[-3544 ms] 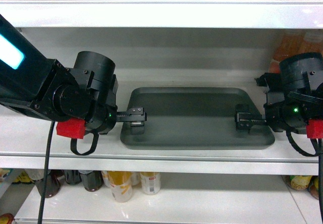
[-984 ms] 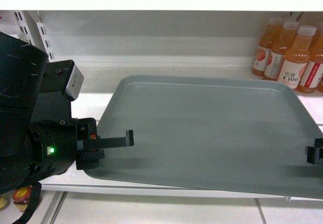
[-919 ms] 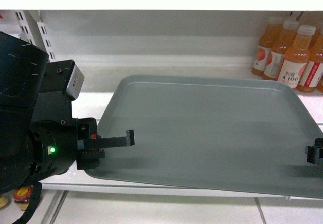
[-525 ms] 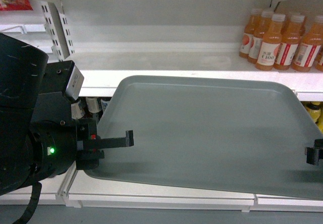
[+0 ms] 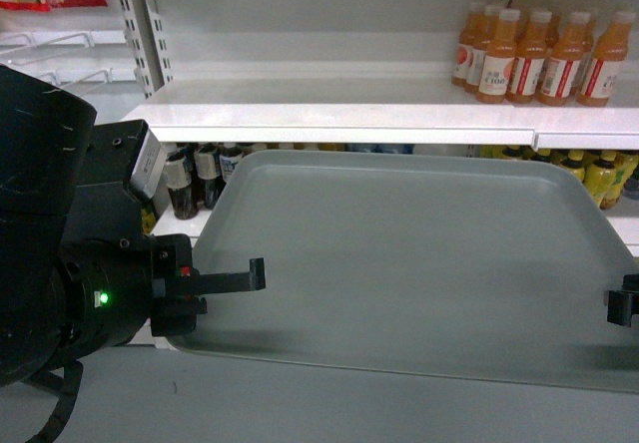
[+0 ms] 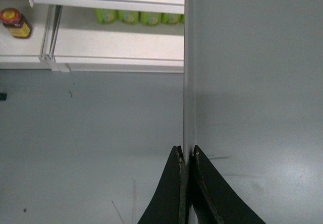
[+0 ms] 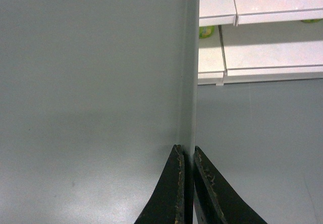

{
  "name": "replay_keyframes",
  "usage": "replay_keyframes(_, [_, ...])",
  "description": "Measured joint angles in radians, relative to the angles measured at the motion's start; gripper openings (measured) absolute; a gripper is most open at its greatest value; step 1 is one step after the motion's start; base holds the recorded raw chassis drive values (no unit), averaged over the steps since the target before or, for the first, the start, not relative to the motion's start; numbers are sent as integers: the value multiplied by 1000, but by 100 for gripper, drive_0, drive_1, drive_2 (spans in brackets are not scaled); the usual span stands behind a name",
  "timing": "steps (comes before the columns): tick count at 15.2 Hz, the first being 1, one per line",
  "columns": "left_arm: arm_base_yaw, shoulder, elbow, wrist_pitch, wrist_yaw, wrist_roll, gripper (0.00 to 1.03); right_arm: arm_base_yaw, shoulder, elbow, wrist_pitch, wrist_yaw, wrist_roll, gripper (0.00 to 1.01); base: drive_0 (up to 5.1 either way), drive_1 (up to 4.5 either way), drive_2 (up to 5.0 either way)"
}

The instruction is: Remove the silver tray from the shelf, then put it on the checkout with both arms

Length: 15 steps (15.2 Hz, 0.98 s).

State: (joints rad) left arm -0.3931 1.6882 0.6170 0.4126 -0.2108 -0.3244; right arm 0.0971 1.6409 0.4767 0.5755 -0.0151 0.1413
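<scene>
The silver tray (image 5: 409, 263) is off the shelf (image 5: 339, 119) and hangs in the air between both arms, empty. The left claw (image 6: 185, 156) pinches its rim at nine o'clock, and the right claw (image 7: 185, 153) pinches the opposite rim at three o'clock. Orange juice bottles (image 5: 539, 54) line the shelf at one o'clock. The carry is under way, I'd say; next comes finding the checkout, unseen here, while keeping the tray level.
</scene>
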Motion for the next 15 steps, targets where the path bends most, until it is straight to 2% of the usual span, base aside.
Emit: replay_keyframes(15, [0, 0, 0, -2, 2, 0, 2, 1, 0, 0, 2, -3, 0, 3, 6, -426, 438])
